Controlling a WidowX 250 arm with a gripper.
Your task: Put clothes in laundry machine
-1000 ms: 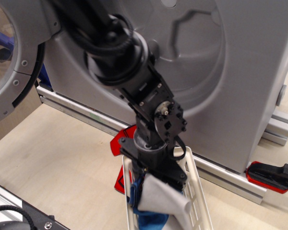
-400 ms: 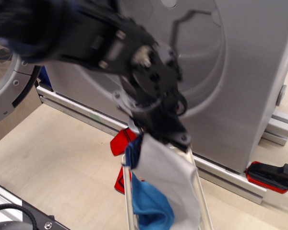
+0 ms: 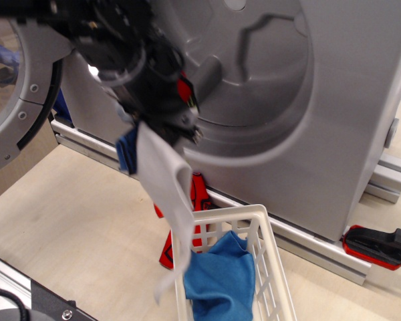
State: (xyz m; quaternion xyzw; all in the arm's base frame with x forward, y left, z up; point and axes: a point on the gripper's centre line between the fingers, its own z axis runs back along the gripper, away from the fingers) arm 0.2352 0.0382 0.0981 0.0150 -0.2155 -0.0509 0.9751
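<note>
My gripper (image 3: 166, 130) is raised in front of the lower left rim of the laundry machine's (image 3: 361, 100) round drum opening (image 3: 254, 73). It is shut on a pale grey-white cloth (image 3: 168, 190) that hangs down in a long strip to the basket's left edge. A bit of blue cloth (image 3: 126, 152) hangs with it at the gripper's left. A bright blue cloth (image 3: 220, 275) lies in the white slatted basket (image 3: 271, 247). A red cloth with black lines (image 3: 167, 249) lies behind the hanging strip, next to the basket. The arm is motion-blurred.
The machine's round door (image 3: 17, 93) stands open at the far left. An aluminium rail (image 3: 314, 251) runs along the machine's base. A red and black clamp (image 3: 377, 246) sits at the right. A black metal frame (image 3: 27, 297) crosses the bottom left corner.
The gripper has lifted out of the basket and swung up and left toward the drum opening, pulling the pale cloth with it. The blue cloth in the basket is now uncovered.
</note>
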